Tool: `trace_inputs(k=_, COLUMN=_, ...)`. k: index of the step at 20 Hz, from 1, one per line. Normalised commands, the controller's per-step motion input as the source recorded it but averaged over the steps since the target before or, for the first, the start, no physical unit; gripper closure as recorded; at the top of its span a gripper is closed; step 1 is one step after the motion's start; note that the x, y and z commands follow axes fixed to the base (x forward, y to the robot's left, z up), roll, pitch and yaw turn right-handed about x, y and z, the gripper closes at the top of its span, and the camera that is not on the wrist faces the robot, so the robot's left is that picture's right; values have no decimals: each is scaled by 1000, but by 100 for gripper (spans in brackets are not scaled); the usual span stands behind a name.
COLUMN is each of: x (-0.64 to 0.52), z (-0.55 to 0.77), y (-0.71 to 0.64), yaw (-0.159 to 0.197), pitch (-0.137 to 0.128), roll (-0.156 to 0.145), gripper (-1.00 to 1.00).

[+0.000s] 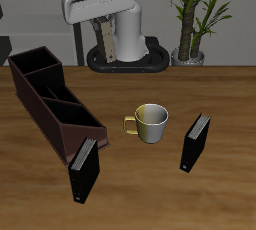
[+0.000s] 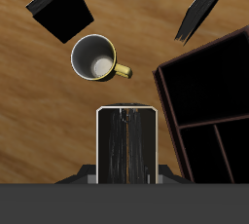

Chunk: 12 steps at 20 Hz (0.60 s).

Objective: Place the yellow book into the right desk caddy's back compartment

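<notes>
The yellow book (image 1: 105, 42) hangs upright, high above the table near the robot's base, and my gripper (image 1: 103, 26) is shut on its upper end. In the wrist view the yellow book (image 2: 126, 145) shows as a dark streaked slab between my fingers (image 2: 93, 176). The right desk caddy (image 1: 84, 132), a long maroon box with four cells, lies on the table below and to the side of the gripper. Its back compartment (image 1: 34, 63) is open and dark inside. The wrist view shows the right desk caddy (image 2: 165, 90) beside the book, apart from it.
A cream mug (image 1: 151, 122) (image 2: 95, 56) with a yellow handle stands mid-table. One black book (image 1: 84, 168) (image 2: 204, 9) stands at the caddy's near end, a second black book (image 1: 195, 142) (image 2: 60, 7) beyond the mug. A potted plant (image 1: 192, 14) stands behind the table.
</notes>
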Motion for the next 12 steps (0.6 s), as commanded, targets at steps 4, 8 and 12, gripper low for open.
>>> trace_inputs(k=4, x=200, z=46, y=-482, yaw=154, pitch=-13, roll=-41, gripper=100)
trace_inputs(k=8, x=65, z=127, y=-499, yaw=38, pitch=-31, roll=-48, gripper=100)
trace_inputs(k=12, x=0, z=92, y=-318, yaw=17, pitch=-13, roll=-39, gripper=100)
